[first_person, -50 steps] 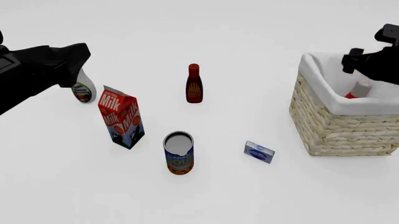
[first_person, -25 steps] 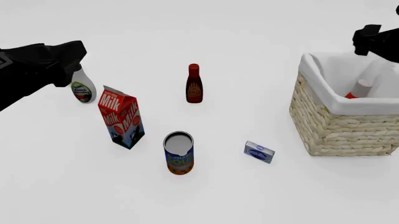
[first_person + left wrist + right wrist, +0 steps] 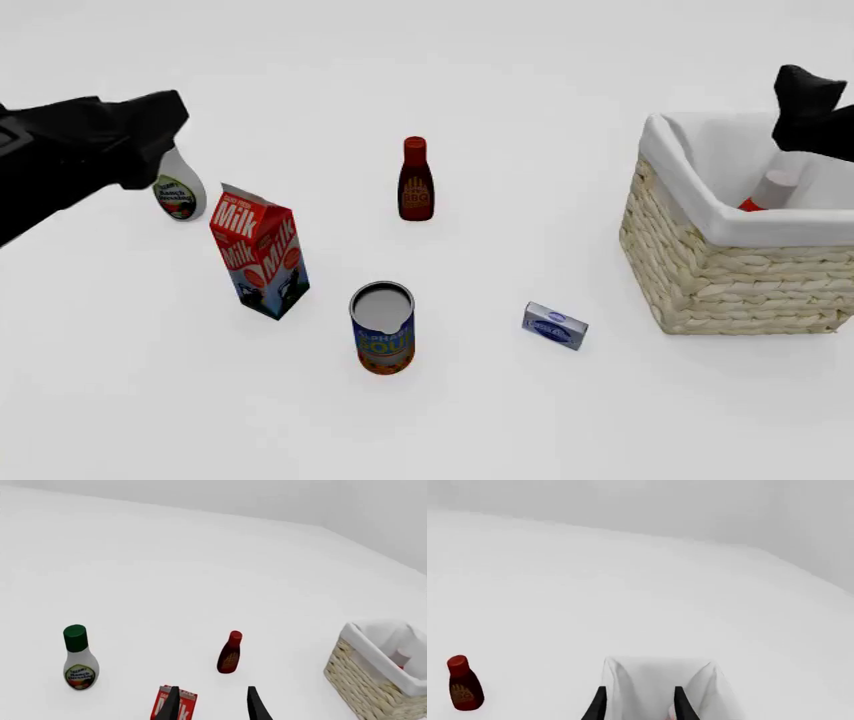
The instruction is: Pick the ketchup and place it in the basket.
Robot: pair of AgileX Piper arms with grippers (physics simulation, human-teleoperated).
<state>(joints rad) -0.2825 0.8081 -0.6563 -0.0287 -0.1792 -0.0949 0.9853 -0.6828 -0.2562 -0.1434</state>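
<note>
Lying inside the basket [image 3: 727, 270] near the right edge of the table [image 3: 534, 420]: the ketchup [image 3: 771, 188], only its white cap and a sliver of red showing above the white cloth lining. Hovering above the basket's far side: the right tool [image 3: 637, 705], fingers apart with nothing between them, well clear of the ketchup. Raised over the left side of the table, above the white bottle with a green cap [image 3: 175, 190]: the left tool [image 3: 212, 705], fingers likewise spread and holding nothing. Standing near the table's middle: a dark-red bottle [image 3: 415, 179]. Nearer the front edge: a milk carton [image 3: 259, 251], a can [image 3: 383, 327] and a small blue box [image 3: 554, 326], all apart from one another and from the basket.
</note>
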